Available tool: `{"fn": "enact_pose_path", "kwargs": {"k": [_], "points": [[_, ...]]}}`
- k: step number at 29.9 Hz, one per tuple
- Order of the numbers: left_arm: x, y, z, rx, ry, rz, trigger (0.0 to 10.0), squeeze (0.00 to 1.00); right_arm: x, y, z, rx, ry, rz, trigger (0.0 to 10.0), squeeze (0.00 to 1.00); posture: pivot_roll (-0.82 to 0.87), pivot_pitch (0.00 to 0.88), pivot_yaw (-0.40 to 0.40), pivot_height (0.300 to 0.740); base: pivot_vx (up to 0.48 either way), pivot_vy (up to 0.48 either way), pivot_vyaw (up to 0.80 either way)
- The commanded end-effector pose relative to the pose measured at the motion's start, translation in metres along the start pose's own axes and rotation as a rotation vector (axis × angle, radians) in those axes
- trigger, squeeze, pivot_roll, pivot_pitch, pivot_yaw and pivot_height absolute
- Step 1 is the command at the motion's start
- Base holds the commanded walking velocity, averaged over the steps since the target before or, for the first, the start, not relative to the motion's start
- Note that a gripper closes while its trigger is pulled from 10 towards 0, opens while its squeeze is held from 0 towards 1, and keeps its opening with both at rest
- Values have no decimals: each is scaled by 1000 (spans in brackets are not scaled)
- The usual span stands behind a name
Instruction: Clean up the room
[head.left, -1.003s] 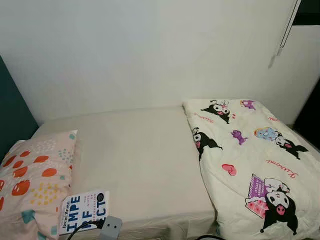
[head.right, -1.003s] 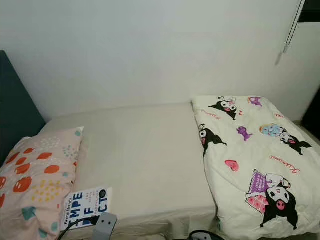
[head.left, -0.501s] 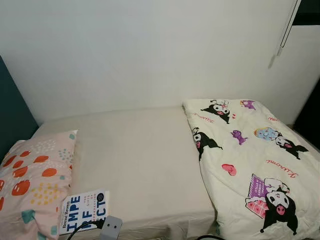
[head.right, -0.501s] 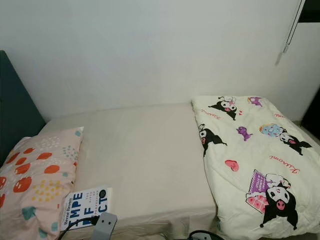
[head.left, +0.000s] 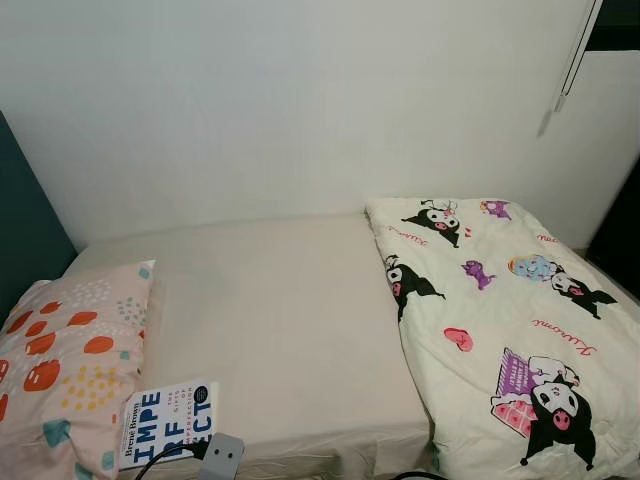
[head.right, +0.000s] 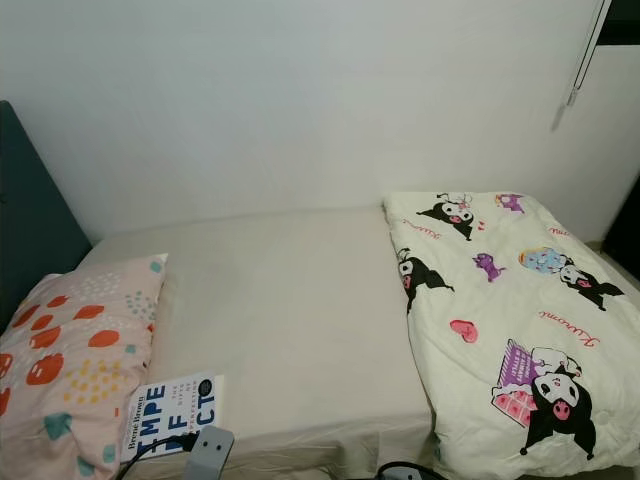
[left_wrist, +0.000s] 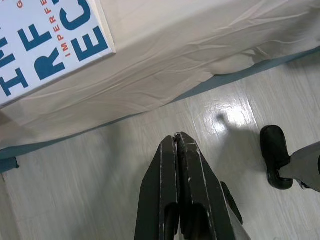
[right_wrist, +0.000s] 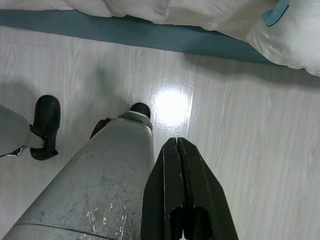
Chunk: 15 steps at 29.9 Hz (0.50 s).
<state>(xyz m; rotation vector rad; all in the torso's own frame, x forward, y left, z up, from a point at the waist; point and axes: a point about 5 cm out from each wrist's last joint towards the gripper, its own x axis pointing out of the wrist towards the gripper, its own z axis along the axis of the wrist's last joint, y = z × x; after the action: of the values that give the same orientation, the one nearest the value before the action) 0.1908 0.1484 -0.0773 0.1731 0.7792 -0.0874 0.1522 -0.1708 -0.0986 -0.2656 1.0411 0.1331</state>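
We face a bed (head.left: 290, 320) covered by a cream fitted sheet and set against a white wall. At its left end lies a pillow (head.left: 65, 375) printed with orange and yellow shapes, next to a dark teal headboard (head.left: 25, 240). Touching the pillow's near corner, at the front edge of the mattress, we see a white book (head.left: 170, 422) with large blue letters, lying flat. A cartoon-print quilt (head.left: 500, 320) covers the right part of the bed and hangs over its near edge. There is no box or basket for us to report on.

Our left gripper (left_wrist: 176, 142) hangs low over the pale wood floor (left_wrist: 100, 180), fingers pressed together and empty, just out from the bed edge where the book's corner overhangs. Our right gripper (right_wrist: 177, 145) hangs the same way, fingers together, beside our silver leg (right_wrist: 95, 185). A grey block with a black cable at the bottom of the head views is probably part of our left arm.
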Motion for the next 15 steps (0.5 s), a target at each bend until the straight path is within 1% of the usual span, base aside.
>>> {"fn": "enact_pose_path", "kwargs": {"k": [1,15], "points": [[-2,1,-5,17,15,1,10000,0,0,2,-3,-2,9,1,10000,0,19,0,2,740,0,0,0],[-1,1,-5,19,14,-3,10000,0,0,0,-2,-11,9,-5,10000,0,16,0,3,740,0,0,0]]}}
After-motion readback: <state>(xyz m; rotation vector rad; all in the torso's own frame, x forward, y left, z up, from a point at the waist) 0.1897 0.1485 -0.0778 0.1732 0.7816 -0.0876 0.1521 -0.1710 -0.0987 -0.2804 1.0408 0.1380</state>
